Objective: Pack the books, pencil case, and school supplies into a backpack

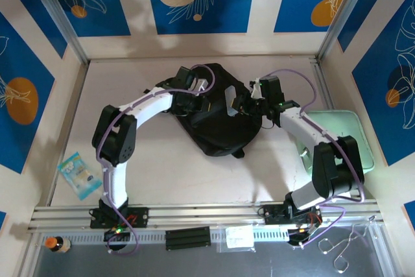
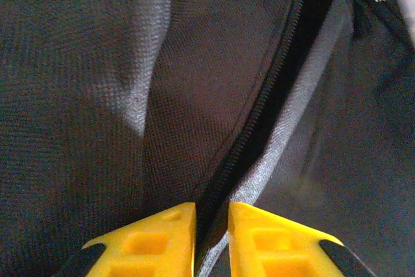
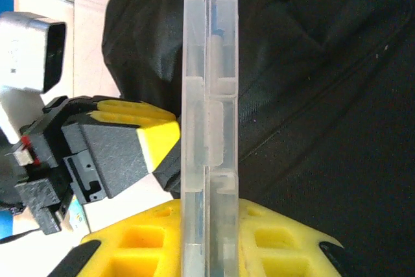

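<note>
Pinching the zip edge of the backpack (image 1: 217, 128), lying mid-way across the table (image 1: 162, 173), between the closed fingers of the left gripper (image 2: 212, 225); clamping the clear plastic case (image 3: 209, 63) edge-on in the right gripper (image 3: 209, 228), just above the black fabric. Probably needing the opening pulled wide and taut, then easing the case in narrow side first.

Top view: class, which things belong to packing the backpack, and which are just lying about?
In the job: backpack, its zip edge pinched by the left gripper; clear case in the right gripper.
Lying about: green tray, orange-capped bottle, black bar.
</note>
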`<state>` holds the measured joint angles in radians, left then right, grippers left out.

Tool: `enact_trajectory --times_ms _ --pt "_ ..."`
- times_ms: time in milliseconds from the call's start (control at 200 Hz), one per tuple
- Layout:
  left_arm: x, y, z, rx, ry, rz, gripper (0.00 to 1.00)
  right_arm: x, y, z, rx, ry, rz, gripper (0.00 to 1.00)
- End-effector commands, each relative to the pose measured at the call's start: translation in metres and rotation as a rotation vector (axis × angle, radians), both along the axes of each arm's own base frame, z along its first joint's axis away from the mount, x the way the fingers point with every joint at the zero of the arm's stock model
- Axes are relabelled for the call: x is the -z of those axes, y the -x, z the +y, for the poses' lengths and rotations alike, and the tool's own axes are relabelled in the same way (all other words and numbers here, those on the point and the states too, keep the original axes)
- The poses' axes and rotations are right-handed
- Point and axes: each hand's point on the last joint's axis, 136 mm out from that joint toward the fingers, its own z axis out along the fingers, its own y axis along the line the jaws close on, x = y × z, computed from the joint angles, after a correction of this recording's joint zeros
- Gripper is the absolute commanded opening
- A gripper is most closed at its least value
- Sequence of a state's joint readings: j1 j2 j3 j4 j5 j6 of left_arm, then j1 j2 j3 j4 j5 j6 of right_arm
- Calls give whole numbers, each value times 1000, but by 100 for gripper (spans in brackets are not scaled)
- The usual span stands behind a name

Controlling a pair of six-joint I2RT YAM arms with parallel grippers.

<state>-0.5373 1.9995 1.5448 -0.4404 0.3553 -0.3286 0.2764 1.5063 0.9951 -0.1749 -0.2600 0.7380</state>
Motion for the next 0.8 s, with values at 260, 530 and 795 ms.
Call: enact_trajectory --times_ms 260,530,795 --pt "-16 33 -28 165 76 -48 9 -17 -1 38 -140 -202 136 11" --pt "-29 43 -37 246 75 -117 20 0 0 42 -115 -192 280 10" --pt "-24 51 -39 295 55 -118 19 9 19 28 -93 -162 339 10"
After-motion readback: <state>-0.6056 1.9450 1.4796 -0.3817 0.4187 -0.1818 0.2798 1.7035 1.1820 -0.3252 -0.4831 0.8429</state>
